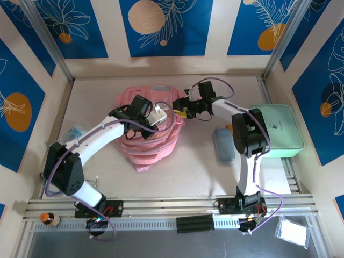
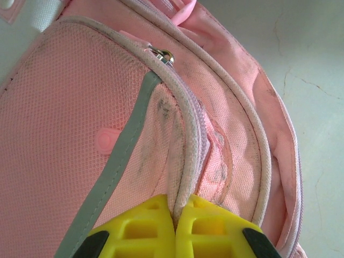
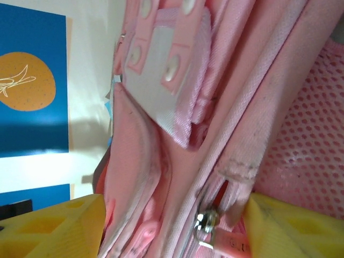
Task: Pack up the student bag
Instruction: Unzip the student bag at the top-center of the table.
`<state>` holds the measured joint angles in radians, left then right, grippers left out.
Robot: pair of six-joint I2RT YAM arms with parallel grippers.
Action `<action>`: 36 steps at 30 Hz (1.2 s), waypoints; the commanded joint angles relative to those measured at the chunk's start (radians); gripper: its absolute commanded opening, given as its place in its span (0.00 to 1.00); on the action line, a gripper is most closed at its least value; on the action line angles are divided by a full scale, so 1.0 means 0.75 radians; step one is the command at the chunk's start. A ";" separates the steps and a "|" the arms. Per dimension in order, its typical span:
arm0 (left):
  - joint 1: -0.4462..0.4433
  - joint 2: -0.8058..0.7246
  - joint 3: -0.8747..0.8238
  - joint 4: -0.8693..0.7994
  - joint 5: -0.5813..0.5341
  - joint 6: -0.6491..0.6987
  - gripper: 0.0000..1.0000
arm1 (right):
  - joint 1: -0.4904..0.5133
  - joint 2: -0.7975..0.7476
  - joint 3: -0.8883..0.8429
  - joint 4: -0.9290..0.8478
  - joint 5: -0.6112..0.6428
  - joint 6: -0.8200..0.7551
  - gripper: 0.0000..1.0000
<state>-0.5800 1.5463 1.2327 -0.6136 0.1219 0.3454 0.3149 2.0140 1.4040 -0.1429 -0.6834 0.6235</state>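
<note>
A pink student bag [image 1: 148,142] lies on the pale desk [image 1: 204,172], near the centre of the overhead view. The left end effector [image 1: 160,117] reaches in from the lower left onto the bag's top. Seen close up, its yellow fingers [image 2: 140,228] are pressed together, pinching the off-white piping [image 2: 185,161] of a front pocket. The right end effector [image 1: 180,110] comes from the lower right to the bag's upper right edge. Its yellow fingers [image 3: 54,226] stand wide apart and unclosed, with the zipped edge and a metal zip pull [image 3: 206,226] between them. A mint-green case [image 1: 277,131] sits at the right, with a grey-blue pouch [image 1: 223,144] between it and the bag.
</note>
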 commanded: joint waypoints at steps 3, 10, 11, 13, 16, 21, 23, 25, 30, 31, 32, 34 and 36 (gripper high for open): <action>0.021 -0.030 0.017 0.031 0.004 -0.028 0.01 | 0.006 -0.055 -0.031 -0.069 -0.084 -0.075 0.59; 0.021 -0.035 0.028 0.015 0.032 -0.025 0.01 | 0.004 -0.020 0.013 -0.118 -0.062 -0.147 0.52; 0.021 -0.037 0.026 0.016 0.031 -0.027 0.01 | 0.005 -0.012 0.022 -0.125 -0.066 -0.153 0.52; 0.021 -0.038 0.022 0.018 0.031 -0.029 0.01 | 0.005 0.004 0.023 -0.133 -0.067 -0.160 0.52; 0.022 -0.038 0.016 0.024 0.032 -0.033 0.01 | 0.006 0.014 0.006 -0.139 -0.047 -0.158 0.53; 0.021 -0.038 0.009 0.027 0.028 -0.037 0.01 | 0.014 0.006 -0.027 -0.135 -0.010 -0.156 0.45; 0.021 -0.034 0.010 0.027 0.024 -0.037 0.01 | 0.016 0.004 -0.035 -0.133 -0.009 -0.156 0.39; 0.021 -0.032 0.011 0.027 0.026 -0.039 0.01 | 0.018 0.004 -0.044 -0.127 -0.009 -0.158 0.35; 0.022 -0.030 0.015 0.027 0.021 -0.038 0.01 | 0.022 0.008 -0.059 -0.129 0.008 -0.162 0.32; 0.022 -0.029 0.017 0.027 0.022 -0.038 0.01 | 0.022 0.008 -0.061 -0.129 0.009 -0.163 0.29; 0.021 -0.029 0.017 0.027 0.021 -0.036 0.01 | 0.022 0.010 -0.060 -0.130 0.009 -0.162 0.27; 0.021 -0.029 0.017 0.027 0.020 -0.037 0.01 | 0.022 0.010 -0.061 -0.131 0.008 -0.162 0.20; 0.021 -0.026 0.018 0.027 0.016 -0.038 0.01 | 0.022 0.007 -0.060 -0.131 0.013 -0.160 0.17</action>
<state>-0.5797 1.5463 1.2327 -0.6132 0.1230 0.3450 0.3233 2.0090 1.3720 -0.2241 -0.6720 0.5144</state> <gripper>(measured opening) 0.040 0.178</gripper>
